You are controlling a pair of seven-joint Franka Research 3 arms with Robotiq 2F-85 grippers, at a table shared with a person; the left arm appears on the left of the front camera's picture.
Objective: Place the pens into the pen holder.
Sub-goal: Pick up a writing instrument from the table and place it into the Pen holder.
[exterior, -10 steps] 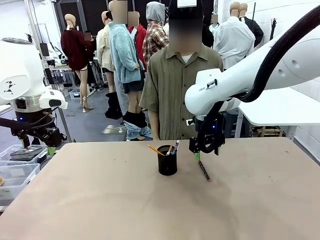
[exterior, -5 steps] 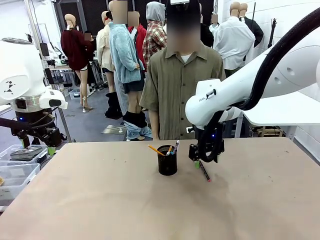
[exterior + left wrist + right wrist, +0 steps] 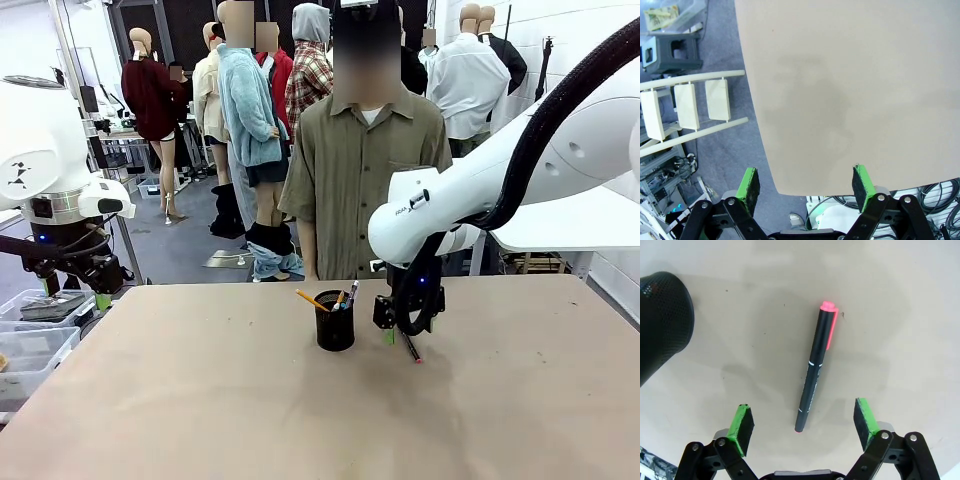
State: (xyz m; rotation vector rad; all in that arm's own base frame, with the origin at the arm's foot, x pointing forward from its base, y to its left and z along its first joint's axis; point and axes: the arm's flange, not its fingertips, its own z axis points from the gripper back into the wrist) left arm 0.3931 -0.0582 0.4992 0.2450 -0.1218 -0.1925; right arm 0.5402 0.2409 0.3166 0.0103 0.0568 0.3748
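A black pen with a red cap (image 3: 816, 366) lies flat on the table, right of the black mesh pen holder (image 3: 335, 327); the front view shows its red end (image 3: 412, 352) below the right arm. My right gripper (image 3: 804, 419) hangs open just above this pen, one green pad on each side of its black end. The holder (image 3: 660, 320) stands upright with a yellow pencil (image 3: 311, 299) and a silver-white pen (image 3: 349, 293) sticking out of it. My left gripper (image 3: 806, 182) is open over the table's left edge, holding nothing.
A person in an olive shirt (image 3: 362, 170) stands behind the far edge of the table (image 3: 200, 400). Clear plastic bins (image 3: 30, 340) sit off the table's left side. A white rack (image 3: 685, 107) stands on the floor below the left gripper.
My right gripper has come down toward the table and shifted slightly left over the black pen. The left arm has stayed put.
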